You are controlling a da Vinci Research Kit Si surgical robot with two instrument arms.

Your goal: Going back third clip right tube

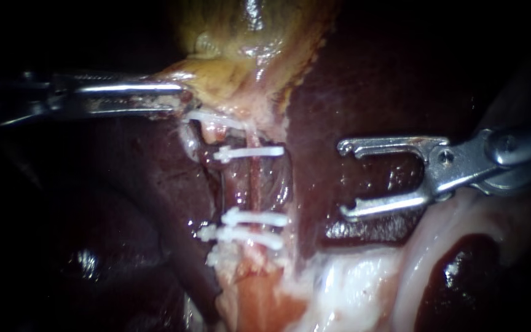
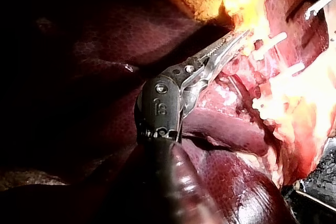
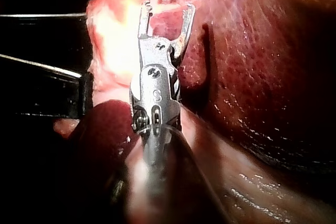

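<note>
Endoscope view: four white clips sit centre frame on a pink tube (image 1: 256, 184) that runs top to bottom. Two upper clips (image 1: 250, 152), then a lower pair (image 1: 254, 226) close together. Each clip's long axis is roughly horizontal, so square across the tube. Can't say which tube counts as the right one, or which clip is the third.

Right instrument (image 1: 342, 179) comes in from the right edge. Its jaws are wide apart and empty, with the mouth facing left. The clips lie left of its tips, apart from them, with a strip of dark liver (image 1: 314, 123) between. The mouth lines up with the bare stretch of tube between the upper clips and the lower pair. Right wrist view agrees: nothing between the jaws, pale tissue ahead of them.

Left instrument (image 1: 182, 98) comes in from the left edge and is clamped on the yellowish lower edge of the gallbladder (image 1: 247, 37). Its tip is just above the upper clips, so it is the nearer arm.

My read: the clip job looks done. The next move is a straight pull-out to the right along the shaft line, away from the clips. Snag risk looks low, since the jaws are clear of the tube.
</note>
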